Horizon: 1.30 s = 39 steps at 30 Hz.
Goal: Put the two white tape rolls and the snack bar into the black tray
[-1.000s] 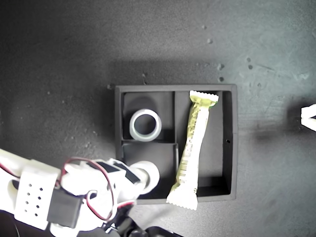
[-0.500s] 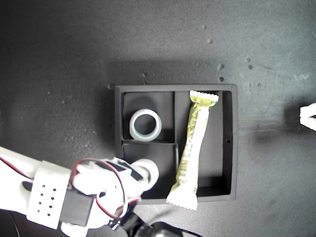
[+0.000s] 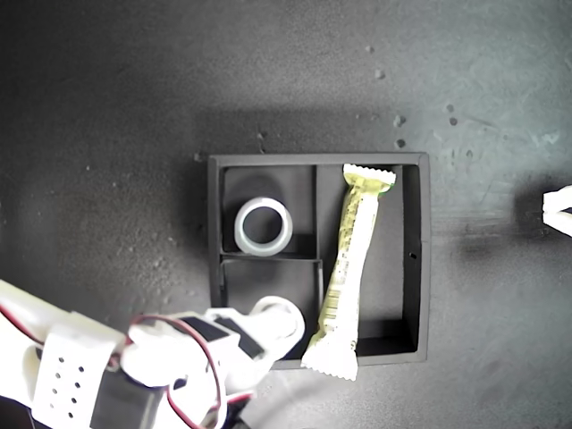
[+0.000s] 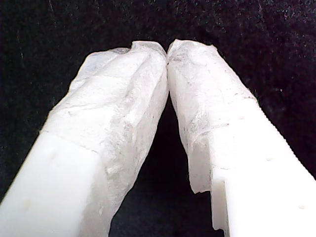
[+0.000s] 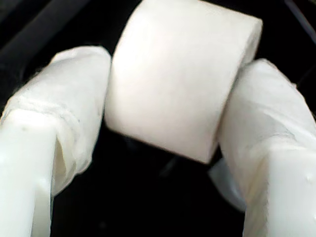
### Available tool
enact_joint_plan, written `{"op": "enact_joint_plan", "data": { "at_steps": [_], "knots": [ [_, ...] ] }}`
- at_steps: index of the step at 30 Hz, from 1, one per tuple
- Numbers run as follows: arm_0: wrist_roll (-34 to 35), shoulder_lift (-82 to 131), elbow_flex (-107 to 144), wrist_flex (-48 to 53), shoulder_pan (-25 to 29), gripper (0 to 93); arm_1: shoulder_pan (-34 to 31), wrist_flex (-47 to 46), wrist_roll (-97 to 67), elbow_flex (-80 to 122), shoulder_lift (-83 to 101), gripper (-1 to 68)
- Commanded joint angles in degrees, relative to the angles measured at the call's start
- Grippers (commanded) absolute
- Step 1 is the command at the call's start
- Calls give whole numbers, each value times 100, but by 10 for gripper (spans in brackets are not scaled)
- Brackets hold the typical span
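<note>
The black tray (image 3: 424, 268) lies at the middle of the exterior view. One white tape roll (image 3: 263, 226) rests flat in its small far compartment. The snack bar (image 3: 350, 259) lies along the long compartment, its near crimped end resting over the tray's wall. My second gripper (image 3: 273, 327) (image 5: 173, 86) is shut on the other white tape roll (image 3: 284, 315) (image 5: 182, 74), held at the small near compartment. Whether that roll touches the tray floor is hidden. My first gripper (image 4: 167, 49) is shut on nothing above dark surface.
The tray sits on a dark speckled table (image 3: 107, 134). A small white part of an arm (image 3: 559, 211) pokes in at the exterior view's right edge. The second arm's white body and red wires (image 3: 179, 357) fill the exterior view's lower left.
The second arm has shifted toward the exterior view's right, carrying the held roll a little further over the tray's small near compartment. The other roll and the snack bar have not moved.
</note>
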Motion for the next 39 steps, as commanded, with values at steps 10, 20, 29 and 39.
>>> {"op": "enact_joint_plan", "data": {
  "at_steps": [10, 20, 29, 39],
  "knots": [
    [62, -2971, -6047, 2593, 9, 176, 26, -18, -88, 18, 44, -5],
    [105, -1266, -3727, 2610, -325, 159, 26, 44, -79, 26, 44, -5],
    [-501, 3612, 2004, 2399, -1248, 83, 35, 44, -88, 53, 53, -5],
    [-264, 7515, 7857, -308, -1811, 0, 79, 167, -123, 62, 53, -5]
  ]
}}
